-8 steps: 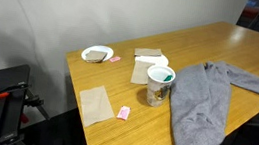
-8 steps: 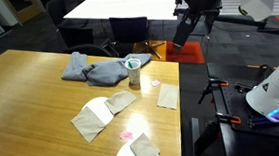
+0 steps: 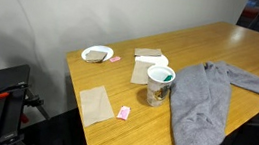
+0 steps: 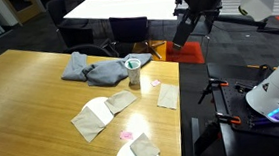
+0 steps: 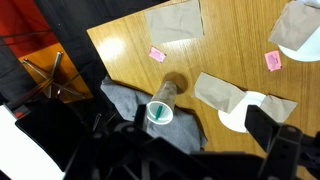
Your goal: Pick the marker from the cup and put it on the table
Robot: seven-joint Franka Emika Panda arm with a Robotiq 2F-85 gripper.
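Observation:
The white paper cup (image 3: pixel 158 85) stands upright on the light-brown wooden table (image 3: pixel 233 51), beside a grey cloth. The green marker (image 3: pixel 168 78) stands inside it, its tip at the rim. The cup also shows in an exterior view (image 4: pixel 133 72). In the wrist view I look down into the cup (image 5: pixel 163 104) and see the marker (image 5: pixel 157 114) leaning inside. My gripper (image 4: pixel 189 30) hangs high in the air beyond the table's edge, well apart from the cup. Its dark fingers (image 5: pixel 200 130) are spread, open and empty.
A crumpled grey cloth (image 3: pixel 202 102) lies right beside the cup. A shallow white dish (image 3: pixel 98 53), brown napkins (image 3: pixel 95 103) and small pink packets (image 3: pixel 124 113) lie near the table's end. Chairs and another table (image 4: pixel 114 8) stand behind.

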